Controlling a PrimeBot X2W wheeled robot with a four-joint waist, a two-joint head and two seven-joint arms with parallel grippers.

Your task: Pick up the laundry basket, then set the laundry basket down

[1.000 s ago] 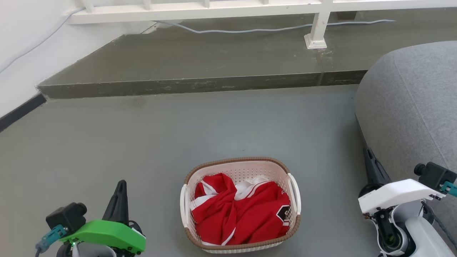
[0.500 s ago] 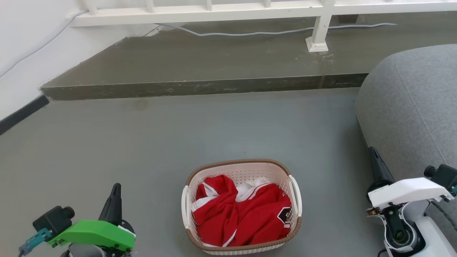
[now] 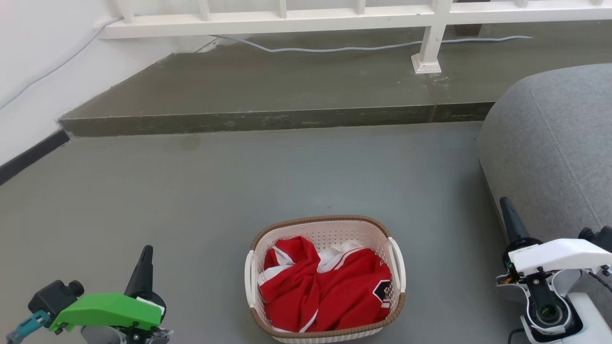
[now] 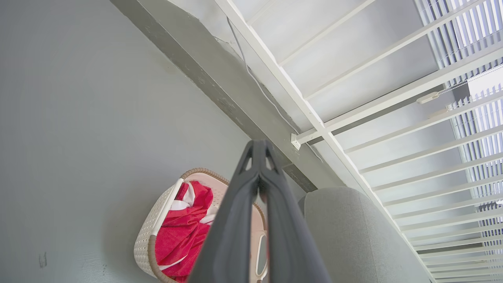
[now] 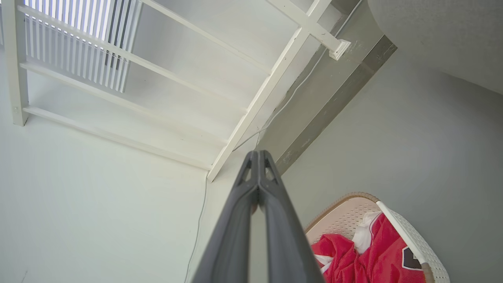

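A smooth grey floor (image 3: 191, 191) runs across a bright room. At its near edge the left gripper (image 3: 146, 251), under a green housing, rises at the near left. Its two dark fingers are pressed flat together with nothing between them. In the left wrist view the same pair (image 4: 257, 144) meets at the tips. At the near right the right gripper (image 3: 504, 203), under a white housing, is likewise clamped on nothing. In the right wrist view its tips (image 5: 257, 154) touch.

The laundry basket (image 3: 330, 232) stands on the floor between the two grippers, well apart from both and a little right of centre. It is cream-white and perforated, with a brown woven-look rim. A white handle shows on its left side (image 3: 248, 282) and another on its right side (image 3: 399, 267). A crumpled red garment (image 3: 330, 291) with white stripes and a dark patch lies inside it.

To the right, a rounded grey upholstered seat (image 3: 554, 153) bulges in just behind the right gripper. Farther back, a low raised step (image 3: 267, 119) of darker concrete crosses the room. A pale cable (image 3: 334, 48) trails along the top of the step. Beyond it stands a white railing (image 3: 334, 14), one post planted on the step. A white wall (image 3: 33, 57) with a black skirting strip (image 3: 28, 155) closes the far left.
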